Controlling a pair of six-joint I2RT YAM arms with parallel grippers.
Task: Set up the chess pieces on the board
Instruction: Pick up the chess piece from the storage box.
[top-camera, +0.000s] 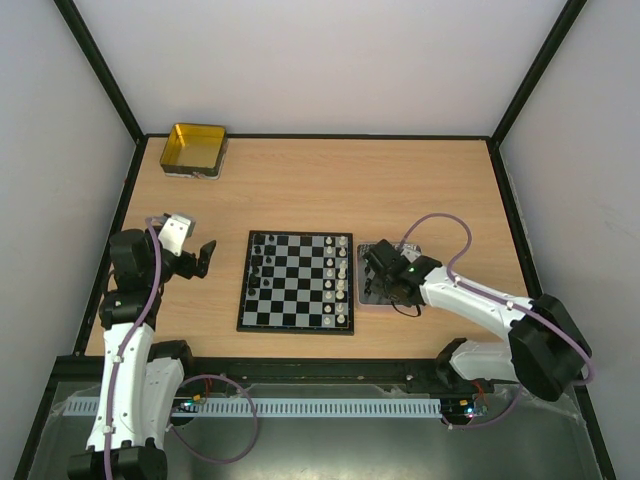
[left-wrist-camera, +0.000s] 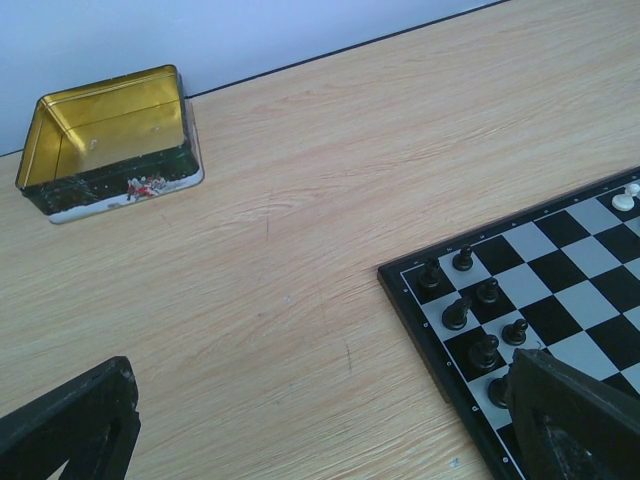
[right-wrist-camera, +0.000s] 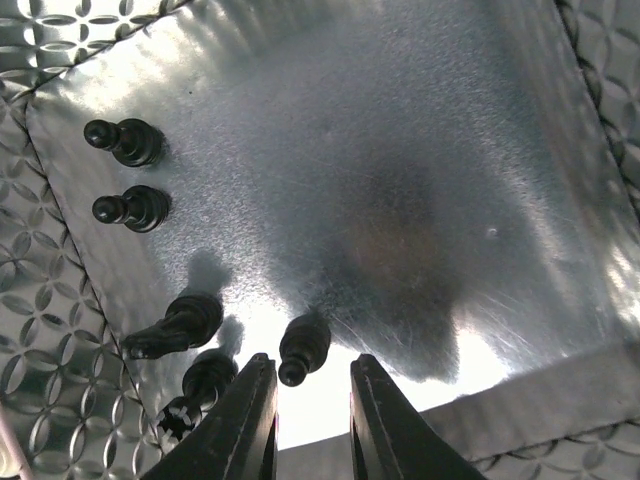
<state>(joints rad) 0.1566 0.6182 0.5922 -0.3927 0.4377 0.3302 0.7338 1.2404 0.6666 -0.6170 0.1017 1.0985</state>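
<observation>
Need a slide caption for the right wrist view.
Right tool, open, poised above five black chess pieces in the grey metal tray.

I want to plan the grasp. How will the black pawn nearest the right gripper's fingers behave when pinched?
The pawn looks small with a round head, so it may twist between the fingers. The tray floor is smooth metal, so a nudge would probably slide it.

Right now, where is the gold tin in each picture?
Top external: gold tin at the table's far left corner.
Left wrist: gold tin at upper left.
Right wrist: not in it.
Shared landmark: the chessboard, which sits lower right in the left wrist view.
</observation>
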